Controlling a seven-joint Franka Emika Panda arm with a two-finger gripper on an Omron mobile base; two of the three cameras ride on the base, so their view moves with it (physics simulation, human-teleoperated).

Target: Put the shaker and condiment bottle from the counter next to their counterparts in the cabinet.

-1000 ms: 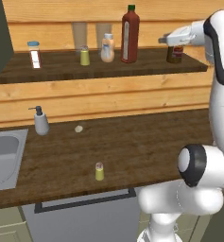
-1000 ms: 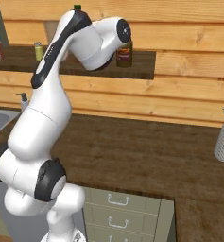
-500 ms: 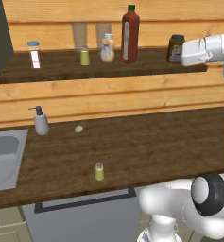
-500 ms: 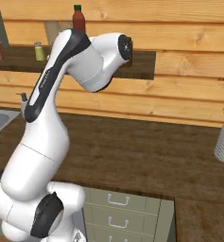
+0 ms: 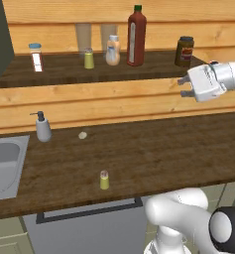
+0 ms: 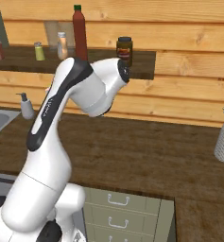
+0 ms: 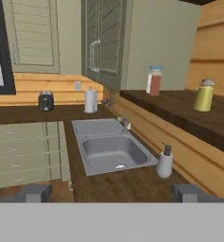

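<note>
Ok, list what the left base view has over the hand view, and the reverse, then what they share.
Extra in the left base view: the tall red bottle, the brown jar and the counter shaker. Extra in the hand view: a paper towel roll and a dark appliance past the sink. Shared: the sink, the soap dispenser and the shelf shaker.
</note>
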